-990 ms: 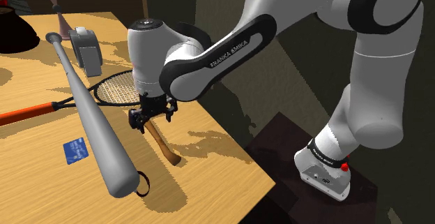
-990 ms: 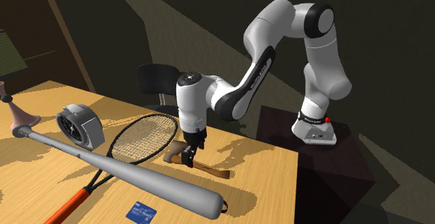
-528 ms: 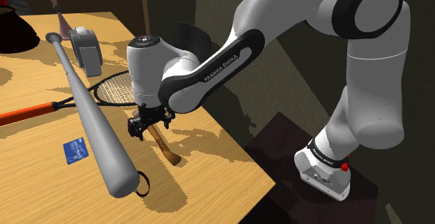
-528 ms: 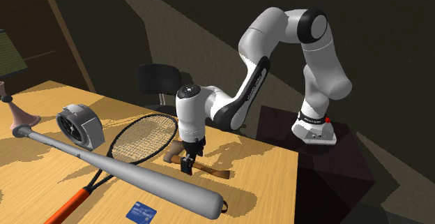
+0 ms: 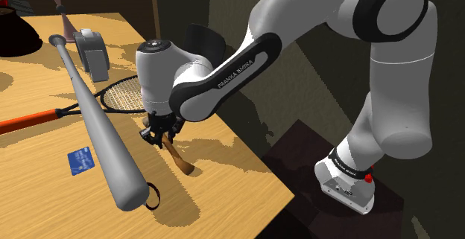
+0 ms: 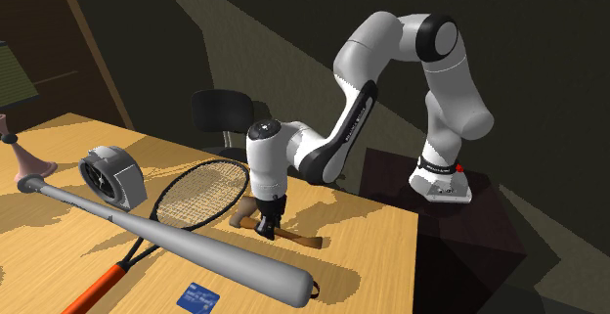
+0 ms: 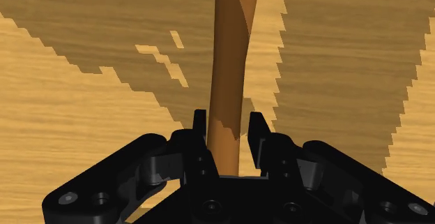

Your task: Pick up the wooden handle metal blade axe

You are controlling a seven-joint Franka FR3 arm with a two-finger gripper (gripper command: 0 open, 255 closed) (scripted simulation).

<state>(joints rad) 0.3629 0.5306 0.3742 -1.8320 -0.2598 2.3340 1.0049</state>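
Observation:
The axe lies flat on the wooden table [image 5: 223, 193], its brown wooden handle [image 5: 179, 158] pointing toward the table's near edge. My black gripper [image 5: 159, 136] points straight down on the handle close to the head. In the wrist view the two fingers [image 7: 200, 128] stand on either side of the handle [image 7: 229, 62] with gaps between, so my gripper [image 7: 229, 128] is not yet shut on it. In the second exterior view the gripper [image 6: 266, 226] stands on the axe [image 6: 298, 241] just beside the racket's rim. The hand hides most of the axe head.
A long grey baseball bat [image 5: 97, 122] lies diagonally beside the axe at the shoulder view's left. A racket [image 5: 119, 94] with an orange handle lies under it. A blue card [image 5: 80, 159], a grey boxy object [image 5: 93, 53] and a dark chair [image 6: 220, 112] are nearby. The table's edge runs close past the axe.
The hand came down onto the axe handle, and the fingers, still apart, have not yet closed on it. The axe has not left the table.

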